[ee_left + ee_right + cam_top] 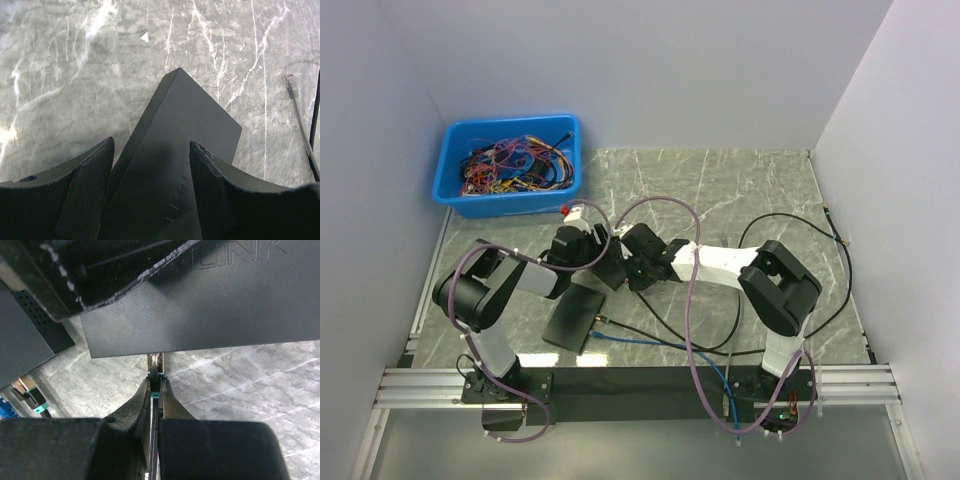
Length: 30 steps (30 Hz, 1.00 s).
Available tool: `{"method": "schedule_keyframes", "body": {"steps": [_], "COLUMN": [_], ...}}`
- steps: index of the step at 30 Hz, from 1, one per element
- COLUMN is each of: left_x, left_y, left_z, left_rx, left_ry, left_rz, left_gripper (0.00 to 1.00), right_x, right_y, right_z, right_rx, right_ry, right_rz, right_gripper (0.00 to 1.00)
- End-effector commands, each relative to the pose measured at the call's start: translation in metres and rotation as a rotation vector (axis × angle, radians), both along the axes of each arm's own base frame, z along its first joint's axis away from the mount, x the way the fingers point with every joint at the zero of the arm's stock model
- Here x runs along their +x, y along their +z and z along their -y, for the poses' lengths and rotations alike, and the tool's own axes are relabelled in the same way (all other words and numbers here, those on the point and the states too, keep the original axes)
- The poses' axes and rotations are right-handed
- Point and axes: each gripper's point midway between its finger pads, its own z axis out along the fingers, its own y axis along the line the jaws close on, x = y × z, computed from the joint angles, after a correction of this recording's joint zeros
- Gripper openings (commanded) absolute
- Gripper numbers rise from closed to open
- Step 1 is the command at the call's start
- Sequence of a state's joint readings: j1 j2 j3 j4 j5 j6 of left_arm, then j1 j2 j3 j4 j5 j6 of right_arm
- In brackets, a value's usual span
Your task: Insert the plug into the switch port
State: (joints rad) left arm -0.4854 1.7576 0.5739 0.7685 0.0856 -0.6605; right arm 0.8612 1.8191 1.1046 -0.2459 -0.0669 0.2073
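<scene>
With the switch [185,115] and the plug [154,362] together at mid-worktop [750,190], the two arms met nose to nose.

At far left a blue bin [510,207] held a tangle of wires [515,162]. Next, the left end effector [151,145] had its fingers set wide, one over the top of the black switch, not clamping it. Just in front of that arm a flat black slab [575,315] lay on the worktop. Right of the switch, the right end effector [156,382] was pinched tight on the plug's cable at its teal boot. The plug pointed at the switch's edge with its tip right against it. Whether it had entered a port could not be told. In the left wrist view, a grey cable [300,130] with a clear connector lay loose on the worktop to the right of the switch.
</scene>
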Motion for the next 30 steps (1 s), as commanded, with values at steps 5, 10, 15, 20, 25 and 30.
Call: {"method": "schedule_keyframes", "body": {"steps": [5,10,15,20,25,30], "left_x": [-0.085,-0.088,-0.089,-0.095,-0.103,-0.110], "left_y": [-0.050,-0.053,-0.053,-0.055,-0.056,-0.059], "left_z": [0.025,0.024,0.024,0.024,0.025,0.026], "left_rx": [-0.002,0.006,0.003,-0.008,-0.024,-0.032], "left_ry": [-0.148,-0.145,-0.147,-0.158,-0.170,-0.174], "left_rz": [-0.292,-0.291,-0.290,-0.299,-0.315,-0.331], "left_gripper": [0.67,0.67,0.67,0.67,0.67,0.68], "right_x": [0.053,0.064,0.071,0.076,0.083,0.089], "right_y": [0.060,0.078,0.080,0.073,0.075,0.089], "right_z": [-0.050,-0.052,-0.060,-0.065,-0.066,-0.068], "right_rx": [0.210,0.228,0.215,0.228,0.267,0.327], "right_ry": [0.001,0.008,0.035,0.044,0.039,0.044], "right_rz": [0.188,0.210,0.209,0.216,0.242,0.280], "right_gripper": [0.00,0.00,0.00,0.00,0.00,0.00]}}
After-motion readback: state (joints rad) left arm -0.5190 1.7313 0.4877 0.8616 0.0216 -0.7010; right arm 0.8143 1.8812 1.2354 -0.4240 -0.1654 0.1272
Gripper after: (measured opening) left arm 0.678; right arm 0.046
